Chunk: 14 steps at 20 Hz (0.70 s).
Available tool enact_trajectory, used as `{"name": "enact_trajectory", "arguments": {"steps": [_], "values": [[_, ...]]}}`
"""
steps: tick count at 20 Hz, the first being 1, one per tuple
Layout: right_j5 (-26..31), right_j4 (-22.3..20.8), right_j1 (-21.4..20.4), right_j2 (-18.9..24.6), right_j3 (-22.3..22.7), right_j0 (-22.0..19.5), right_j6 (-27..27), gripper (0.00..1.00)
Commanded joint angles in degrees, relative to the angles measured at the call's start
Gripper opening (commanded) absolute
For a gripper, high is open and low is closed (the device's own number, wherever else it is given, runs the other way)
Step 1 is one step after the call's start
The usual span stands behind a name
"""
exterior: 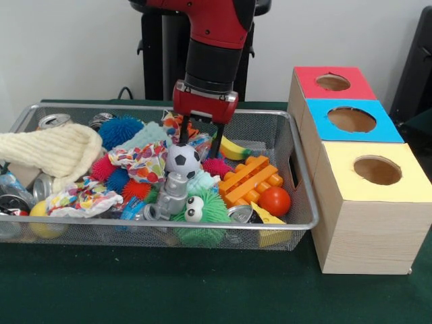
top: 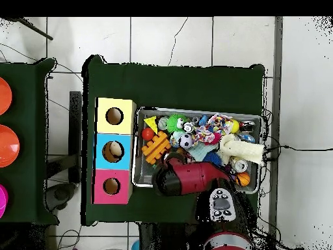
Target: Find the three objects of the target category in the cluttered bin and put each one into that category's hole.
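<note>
The red and black arm [exterior: 212, 40] descends from above into the wire-mesh bin [exterior: 297, 169]; the hand [exterior: 200, 143] sits low over the middle of the clutter, its two dark fingers [exterior: 183, 131] spread apart and pointing down, nothing visibly held between them; the fingertips stand just above a small soccer ball [exterior: 182, 160] and beside a banana [exterior: 233, 149]. The bin rests on the green counter [exterior: 202, 290]; contents include a cream knitted cloth [exterior: 50, 150], blue spiky balls [exterior: 120, 129], a green spiky ball with eyes [exterior: 202, 212], an orange plastic block piece [exterior: 248, 179], a red ball [exterior: 275, 201], a grey toy robot [exterior: 172, 196], patterned fabric [exterior: 142, 162] and crushed cans [exterior: 54, 121]. One crushed clear bottle [exterior: 12, 185] lies at the bin's end farthest from the boxes; others cannot be made out. The red-topped box [exterior: 307, 77] stands farthest from the camera in the row beside the bin, then blue-topped [exterior: 320, 125], then yellow-topped [exterior: 337, 158]; its round hole [exterior: 333, 82] is open.
</note>
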Motion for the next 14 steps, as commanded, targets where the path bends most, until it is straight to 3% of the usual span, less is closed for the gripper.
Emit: {"name": "enact_trajectory", "arguments": {"steps": [1, 14], "values": [[-2.75, -2.49, 1.34, 3.42, 2.32, -2.47, 3.0, 1.0], [-3.96, -2.49, 1.85, 2.32, 2.14, -1.4, 3.92, 1.0]]}}
